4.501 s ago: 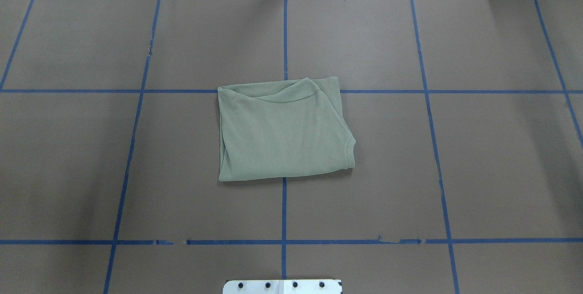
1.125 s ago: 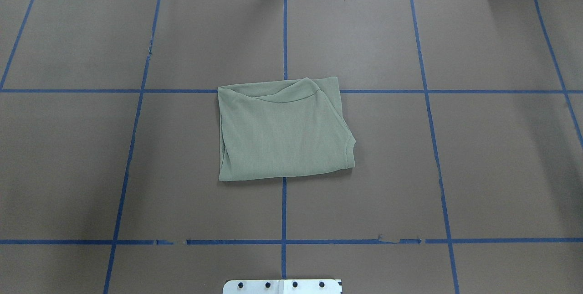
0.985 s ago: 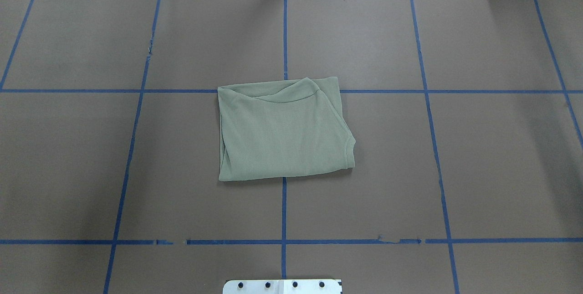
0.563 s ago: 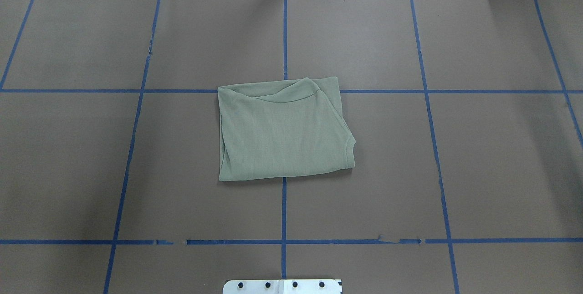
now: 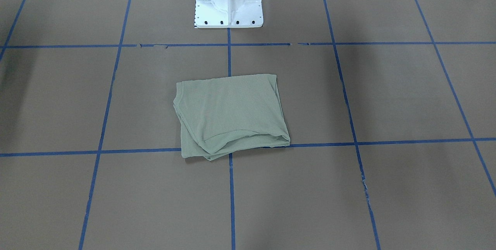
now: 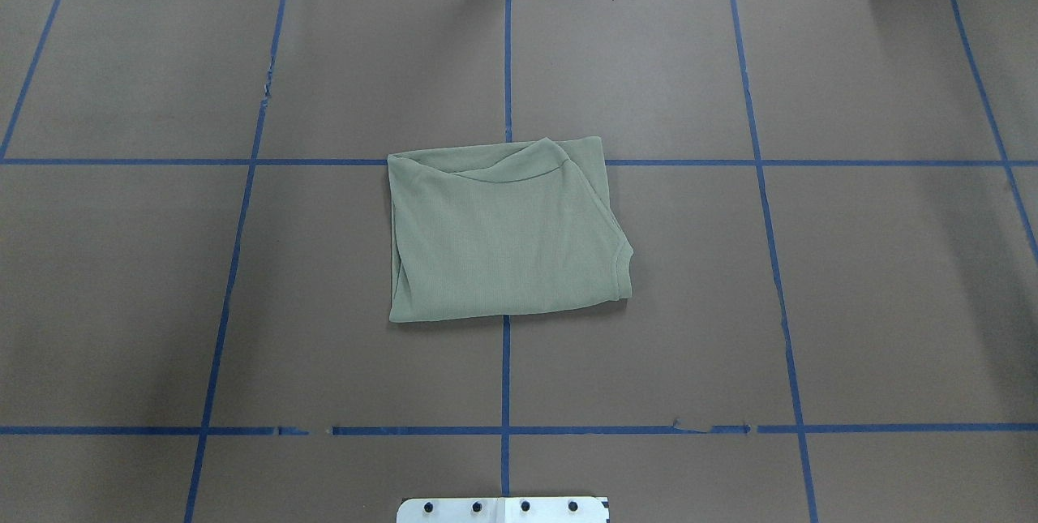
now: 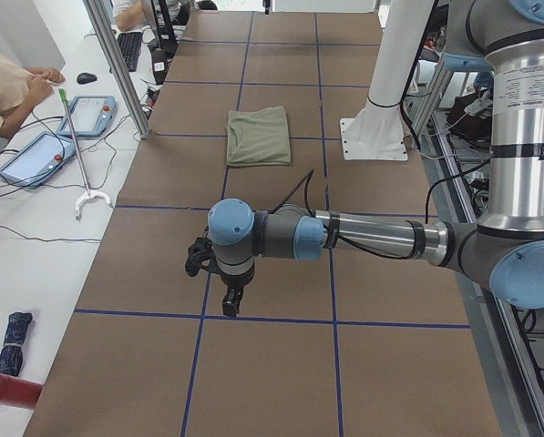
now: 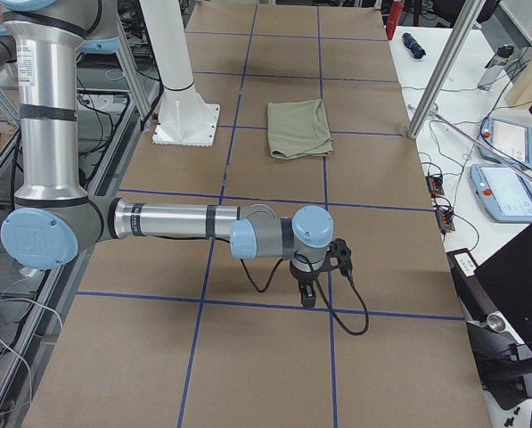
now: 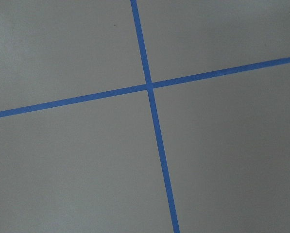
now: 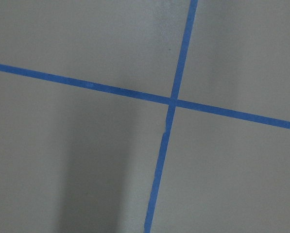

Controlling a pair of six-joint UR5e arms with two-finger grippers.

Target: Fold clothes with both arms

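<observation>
Fingers on left gripper [image 7: 231,303] and right gripper [image 8: 307,296]: apart or together, I cannot tell. White pedestal [image 5: 228,6] stands at top centre; green shirt [image 5: 232,114], folded to a rough rectangle, lies mid-frame on brown table [image 5: 387,87].

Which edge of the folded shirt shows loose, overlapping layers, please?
The shirt edge farthest from the white pedestal; the edge nearest it lies straight and flat.
</observation>
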